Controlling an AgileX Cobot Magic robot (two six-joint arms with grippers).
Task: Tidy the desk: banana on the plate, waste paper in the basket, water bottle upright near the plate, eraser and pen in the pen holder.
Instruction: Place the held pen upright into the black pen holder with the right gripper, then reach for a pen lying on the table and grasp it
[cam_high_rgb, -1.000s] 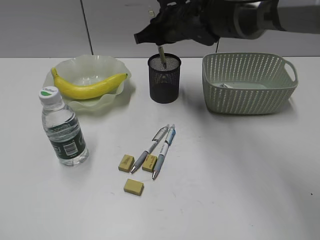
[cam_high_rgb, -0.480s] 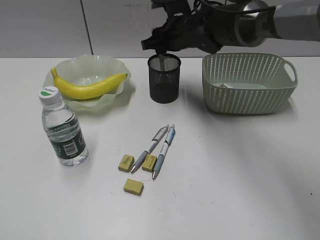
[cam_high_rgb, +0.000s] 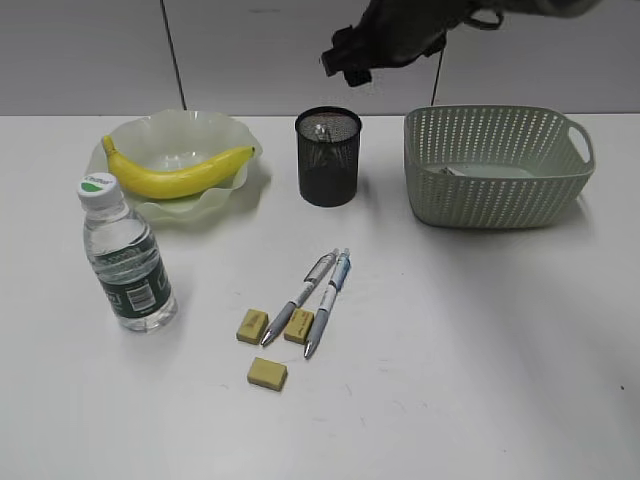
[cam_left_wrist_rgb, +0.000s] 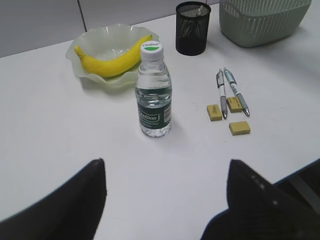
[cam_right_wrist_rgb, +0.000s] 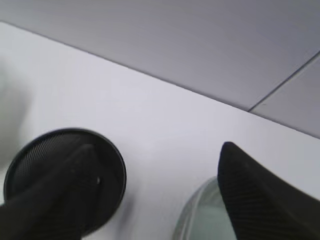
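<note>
Right hand (cam_high_rgb: 350, 62) now lifted clear above the pen holder (cam_high_rgb: 328, 157), fingers spread apart and empty, where a second ago closed on a pen held upright over the cup; something pale now visible inside the holder's mouth, judged the pen dropped in, so one pen delivered; left hand (cam_left_wrist_rgb: 165, 200) parked high at the near edge, fingers apart, holding nothing. Banana (cam_high_rgb: 178, 174) lying in the plate (cam_high_rgb: 240, 135); water bottle (cam_high_rgb: 126, 258) upright just in front of the plate; a pale scrap, likely the waste paper (cam_high_rgb: 447, 171), dimly seen through the wall of the basket (cam_high_rgb: 500, 205); those parts judged done. Left on the desk (cam_high_rgb: 480, 360): two pens (cam_high_rgb: 316, 296) side by side, nearly touching, tips towards the near edge, and three erasers (cam_high_rgb: 266, 372), two of them touching or just beside the pen tips, the third apart and nearer; erasers crowding the tips likely to get nudged in a pen pickup; otherwise open path from pens to holder.
</note>
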